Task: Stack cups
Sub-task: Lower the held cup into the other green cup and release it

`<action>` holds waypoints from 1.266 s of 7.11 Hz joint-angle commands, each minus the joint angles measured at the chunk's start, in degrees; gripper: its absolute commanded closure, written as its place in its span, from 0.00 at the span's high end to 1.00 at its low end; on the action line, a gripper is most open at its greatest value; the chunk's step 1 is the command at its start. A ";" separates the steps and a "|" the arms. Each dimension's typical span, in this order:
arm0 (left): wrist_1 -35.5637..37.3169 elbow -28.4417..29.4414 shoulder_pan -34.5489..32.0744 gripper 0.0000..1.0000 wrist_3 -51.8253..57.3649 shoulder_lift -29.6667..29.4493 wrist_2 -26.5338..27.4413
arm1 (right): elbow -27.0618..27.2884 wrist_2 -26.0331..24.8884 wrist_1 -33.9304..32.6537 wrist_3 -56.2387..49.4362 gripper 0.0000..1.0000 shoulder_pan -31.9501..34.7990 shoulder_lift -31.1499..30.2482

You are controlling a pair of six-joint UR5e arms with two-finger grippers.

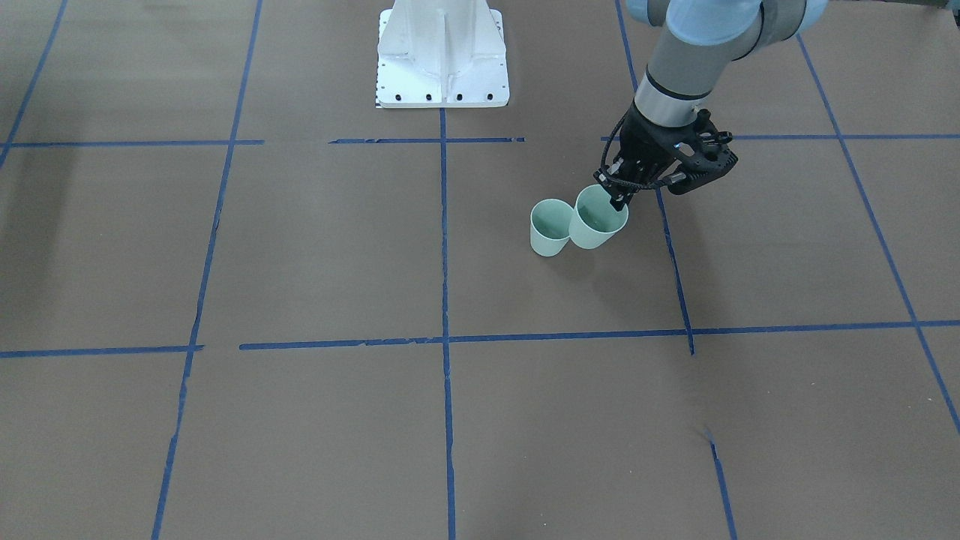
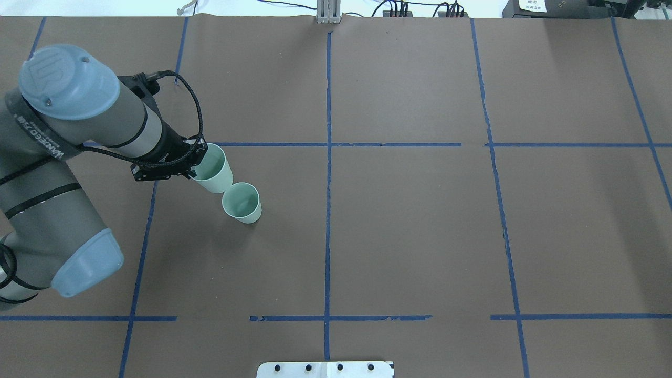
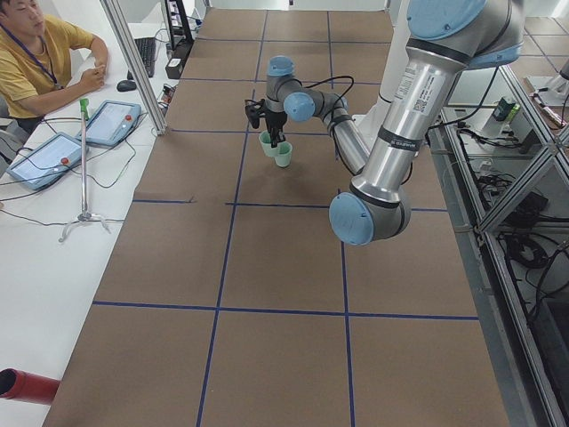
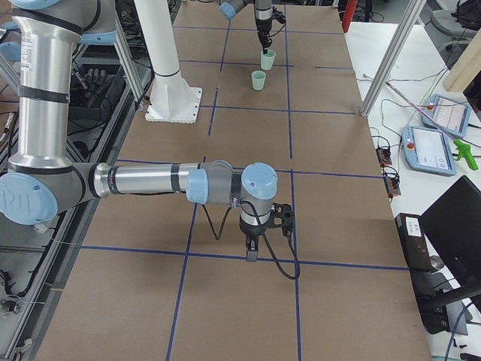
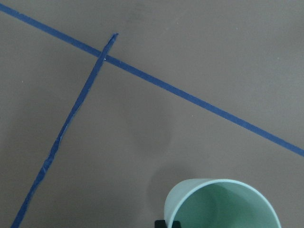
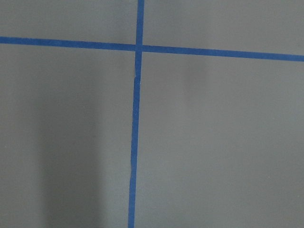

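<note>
Two pale mint-green cups are in view, one on the brown table and one held above it. One cup (image 1: 550, 227) stands upright, also in the overhead view (image 2: 242, 202). My left gripper (image 1: 619, 199) is shut on the rim of the other cup (image 1: 598, 219), one finger inside and one outside. That cup (image 2: 212, 169) is tilted, its base close beside the standing cup's rim. The left wrist view shows the held cup's mouth (image 5: 223, 205) at the bottom edge. My right gripper (image 4: 253, 252) shows only in the exterior right view, low over the table far from the cups; I cannot tell whether it is open or shut.
Blue tape lines (image 1: 444, 225) divide the brown table cover into squares. The robot's white base plate (image 1: 442, 56) stands at the table's middle edge. An operator (image 3: 36, 53) sits at a side desk with tablets. The right wrist view shows only a tape crossing (image 6: 138, 47).
</note>
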 commanded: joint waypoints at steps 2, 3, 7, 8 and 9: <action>1.32 -0.32 3.04 0.00 -2.88 -1.63 1.84 | 0.00 0.00 0.00 0.00 1.00 -0.06 0.00; 1.32 -0.24 3.31 0.00 -3.49 -1.81 1.84 | 0.00 0.00 0.00 0.00 1.00 -0.06 0.00; 1.23 0.20 3.83 0.69 -4.20 -1.99 2.01 | 0.00 0.00 0.00 0.00 1.00 0.02 0.00; 0.97 0.20 3.84 0.81 -4.11 -1.99 1.93 | 0.00 0.00 0.00 0.00 1.00 -0.06 0.00; 0.80 0.20 3.75 0.85 -3.94 -2.07 1.84 | 0.00 0.00 0.00 0.00 1.00 0.02 0.00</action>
